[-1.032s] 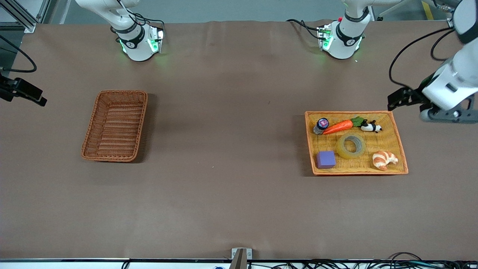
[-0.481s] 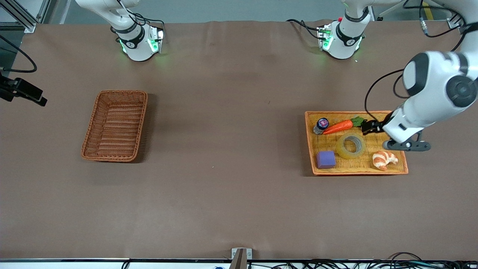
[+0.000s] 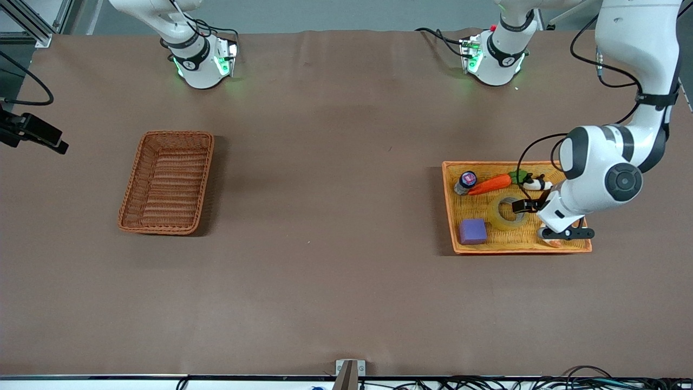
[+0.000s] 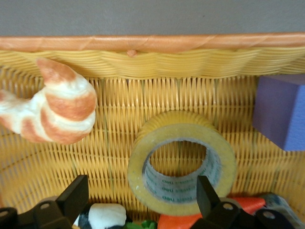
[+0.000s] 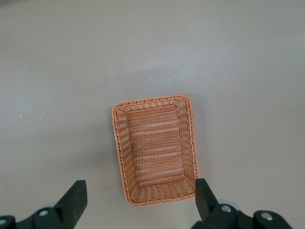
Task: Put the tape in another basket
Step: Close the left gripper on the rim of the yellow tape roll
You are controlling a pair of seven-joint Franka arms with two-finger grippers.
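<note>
The tape (image 3: 495, 214) lies flat in the middle of the light orange-yellow basket (image 3: 447, 208). In the left wrist view the tape (image 4: 178, 123) is a yellowish ring on the weave. My left gripper (image 3: 524, 206) is open and empty, low over the side of the tape toward the carrot. In the left wrist view the left gripper (image 4: 142, 183) has part of the ring between its spread fingers. The dark reddish-brown basket (image 3: 167, 181) stands empty toward the right arm's end. My right gripper (image 5: 139, 191) is open and empty, high over that basket (image 5: 155, 148).
In the light basket with the tape are a purple cube (image 3: 472, 231), a carrot (image 3: 490, 184), a small bottle (image 3: 464, 181), a panda toy (image 3: 536, 184) and a croissant (image 4: 57, 107). The left wrist mostly hides the croissant in the front view.
My left arm has come down over the light basket, to the tape. The right arm and all objects have not moved.
</note>
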